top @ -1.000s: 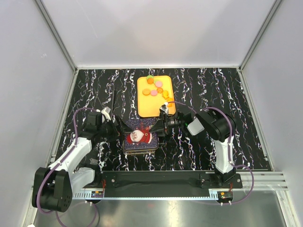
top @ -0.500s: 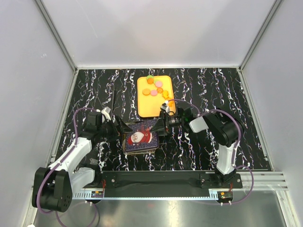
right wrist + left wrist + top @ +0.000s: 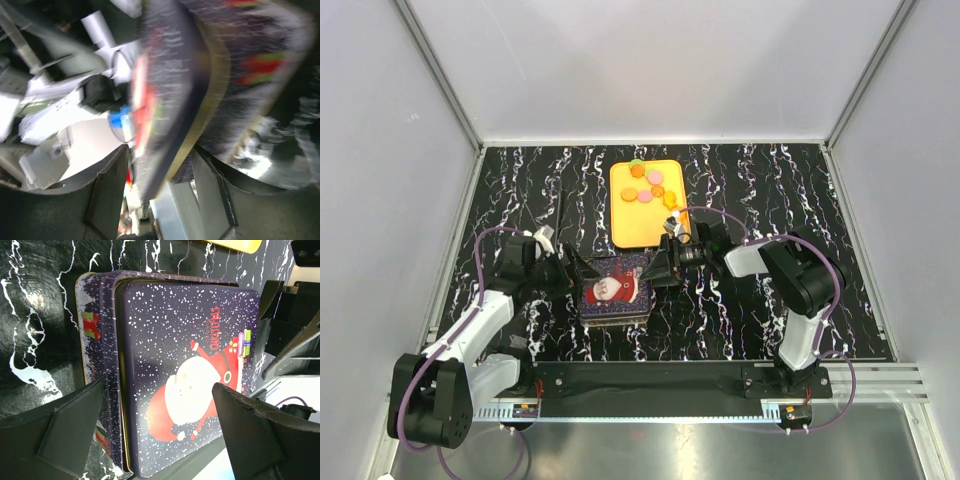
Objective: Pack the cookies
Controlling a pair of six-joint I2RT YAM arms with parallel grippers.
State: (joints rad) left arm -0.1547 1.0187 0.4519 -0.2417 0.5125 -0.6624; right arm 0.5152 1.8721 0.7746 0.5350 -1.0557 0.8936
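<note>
Several cookies point(image 3: 650, 185), small orange, pink and green discs, lie on the far end of a yellow tray point(image 3: 642, 228). In front of the tray stands a dark blue Christmas tin point(image 3: 615, 290) with a Santa lid point(image 3: 190, 370) that sits slightly askew on its base. My left gripper point(image 3: 575, 272) is at the tin's left end, open wide, with that end point(image 3: 150, 440) between its spread fingers. My right gripper point(image 3: 660, 265) is at the tin's right end. In the blurred right wrist view the tin's edge point(image 3: 170, 110) stands between its parted fingers point(image 3: 107, 195).
The black marbled table point(image 3: 770, 180) is walled in by grey panels on three sides. A metal rail point(image 3: 720, 385) with both arm bases runs along the near edge. The right arm's cable loops above the tray's near right corner point(image 3: 685, 215).
The right arm's elbow has swung out to the right and its forearm has dropped flatter toward the tin. Its jaws have widened. The left arm has stayed put.
</note>
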